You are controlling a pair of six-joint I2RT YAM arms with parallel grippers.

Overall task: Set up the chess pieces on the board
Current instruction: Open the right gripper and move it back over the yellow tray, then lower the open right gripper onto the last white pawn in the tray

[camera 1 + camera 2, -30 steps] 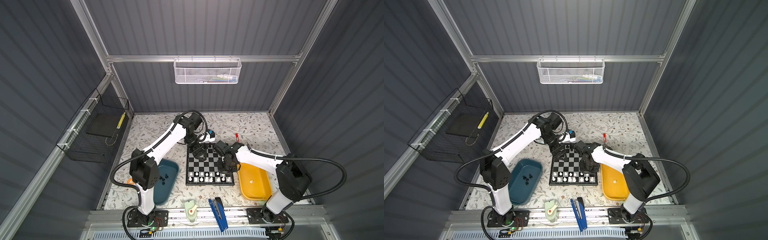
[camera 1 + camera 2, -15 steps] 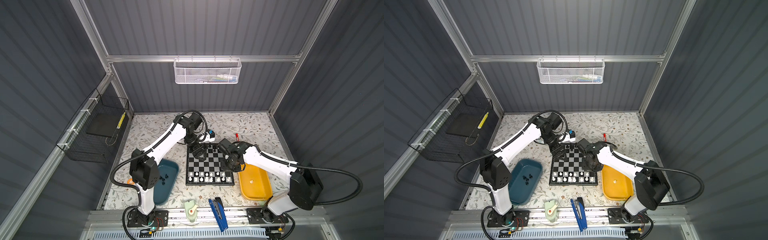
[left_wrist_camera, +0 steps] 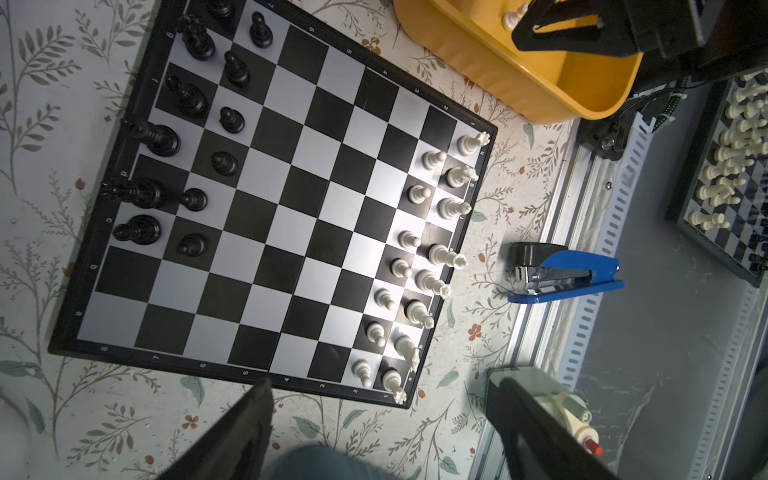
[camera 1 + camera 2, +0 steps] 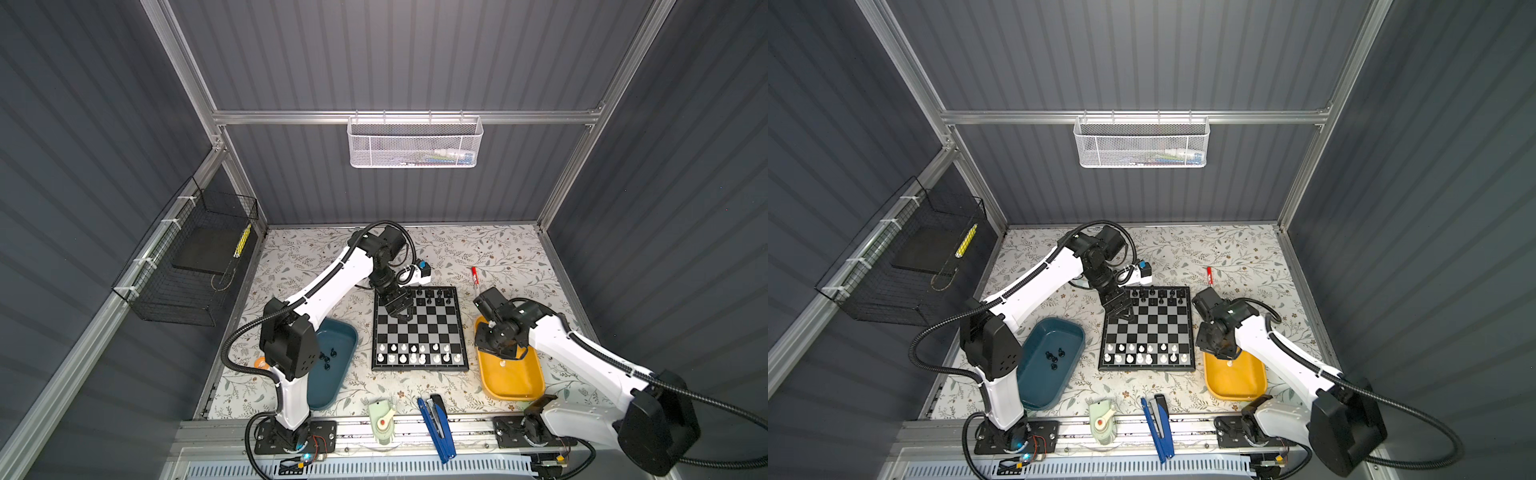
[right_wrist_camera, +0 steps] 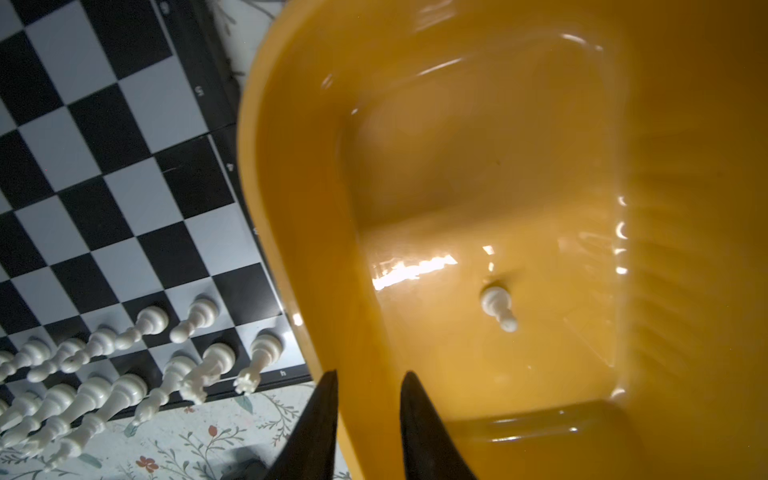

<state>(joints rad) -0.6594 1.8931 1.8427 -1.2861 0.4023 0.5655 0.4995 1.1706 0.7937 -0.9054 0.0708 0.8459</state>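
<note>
The board (image 4: 419, 368) lies mid-table. White chess pieces (image 4: 415, 353) fill all but one square of its two near rows, and black ones (image 4: 434, 296) stand on part of the far rows. My left gripper (image 4: 404, 316) hovers over the board's far left corner, open wide and empty; in the left wrist view (image 3: 384, 384) its fingers frame the board's edge (image 3: 232, 368). My right gripper (image 4: 498, 352) hangs over the yellow tray (image 4: 528, 386), its fingers a little apart with nothing between them (image 5: 370, 374). One white piece (image 5: 496, 305) lies in that tray. Four black pieces (image 4: 328, 359) lie in the teal tray (image 4: 332, 395).
A blue stapler (image 4: 436, 424) and a pale green tool (image 4: 382, 419) lie by the front rail. A red marker (image 4: 474, 274) lies behind the board. A wire basket (image 4: 195, 266) hangs on the left wall.
The right arm has swung from over the board's right side out to the yellow tray, and its fingers have parted slightly. The left gripper has stayed over the far left corner, narrowing a little.
</note>
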